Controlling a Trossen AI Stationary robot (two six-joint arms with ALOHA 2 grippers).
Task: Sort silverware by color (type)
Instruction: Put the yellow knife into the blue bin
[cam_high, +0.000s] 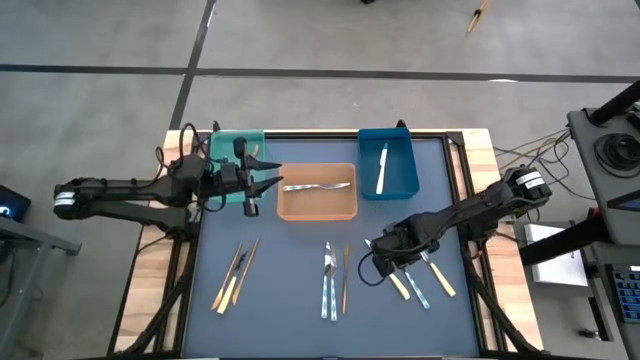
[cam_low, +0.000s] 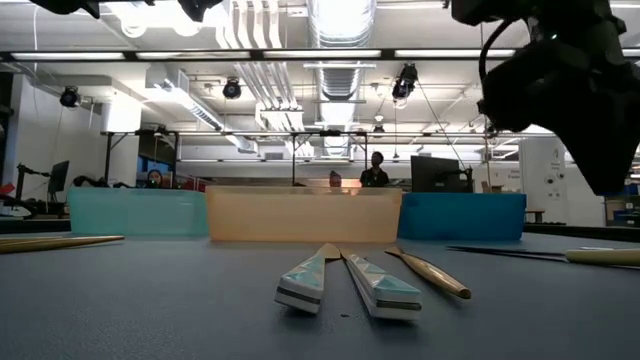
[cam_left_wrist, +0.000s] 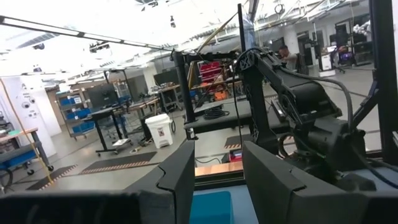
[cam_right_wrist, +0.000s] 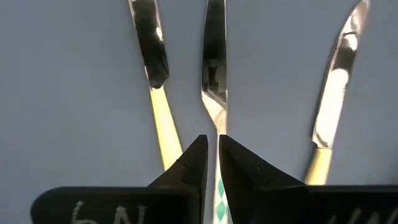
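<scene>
Fingers of the right gripper (cam_right_wrist: 212, 163) were nearly clenched above the neck of a teal-handled knife (cam_right_wrist: 213, 74) lying on the desk (cam_high: 290, 290) at its near right; the piece was not gripped. A yellow-handled piece (cam_right_wrist: 163, 118) lay just beside it on one side and another yellow-handled piece (cam_right_wrist: 329, 99) near it on the other. Fingers of the left gripper (cam_left_wrist: 214, 180) were released and empty, held at the far left between the teal bin (cam_high: 225, 142) and the orange bin (cam_high: 316, 207).

Judged step: pickup of one knife. The next move would call for opening the fingers, then a firm close on a piece, a straight lift clear of its neighbours, then transfer to the matching bin.

Count, high view:
- Orange bin: one silver knife (cam_high: 318, 186).
- Blue bin (cam_high: 400, 180): one cream-handled piece (cam_high: 382, 168).
- Near left of desk: about three pieces (cam_high: 235, 275).
- Near centre: two teal-handled pieces (cam_high: 328, 280) and one gold piece (cam_high: 346, 278).
- Near right: three pieces.
</scene>
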